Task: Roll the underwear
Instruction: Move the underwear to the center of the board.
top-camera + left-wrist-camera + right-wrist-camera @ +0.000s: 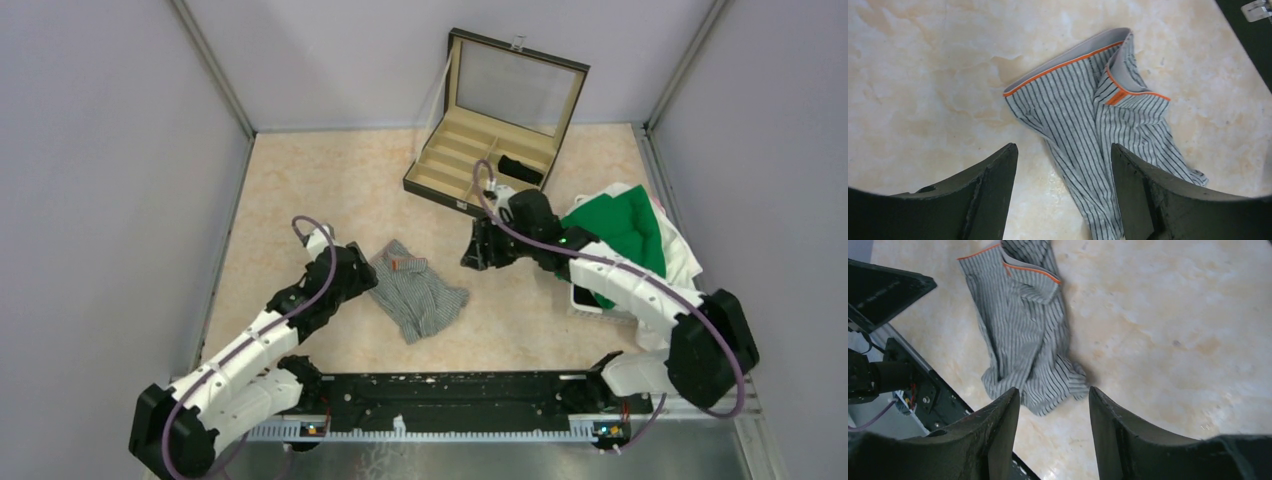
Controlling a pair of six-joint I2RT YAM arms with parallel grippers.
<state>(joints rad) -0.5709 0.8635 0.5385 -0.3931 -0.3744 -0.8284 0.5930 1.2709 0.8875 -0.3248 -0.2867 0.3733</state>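
left end effector (1063,192) hangs spread wide and empty a hand's width above the worktop (923,100), the grey striped underwear (1088,125) lying loose and unrolled directly ahead of it, one leg running in between its jaws, the orange-trimmed waistband on the far side. right end effector (1054,425), also wide apart and holding nothing, faces the same garment's crumpled end from the opposite side. beyond the right end effector stands an open compartmented case (430,192), the black underwear (520,168) lying in a compartment at its right end. a pile of green and white cloth (620,230) sits beside the right arm.
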